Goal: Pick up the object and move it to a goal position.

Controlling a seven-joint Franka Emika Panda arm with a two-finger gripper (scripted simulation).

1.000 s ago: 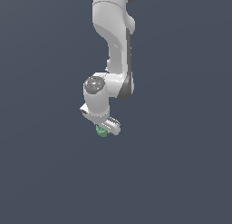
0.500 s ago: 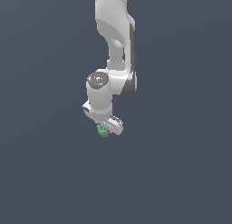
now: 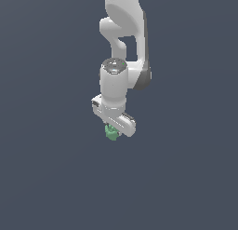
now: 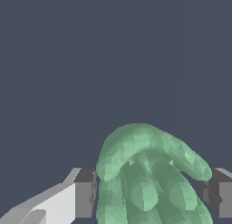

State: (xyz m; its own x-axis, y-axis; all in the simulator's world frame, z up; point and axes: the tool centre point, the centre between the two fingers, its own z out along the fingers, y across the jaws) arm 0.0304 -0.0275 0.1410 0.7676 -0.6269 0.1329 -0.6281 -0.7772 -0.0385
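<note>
Gripper (image 3: 113, 130) clamped on green object (image 4: 147, 182); object seated between the finger pads (image 4: 84, 193), protruding just below them.

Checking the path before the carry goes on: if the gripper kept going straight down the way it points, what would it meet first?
Nothing shows below. The gripper, jaws shut on the green object, points down into plain dark background in both views. The way looks free as far as the pictures show, though depth is unclear.

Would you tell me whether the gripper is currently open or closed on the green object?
Closed on it. In the wrist view the green object sits between both dark finger pads, and the gripper carries it.
</note>
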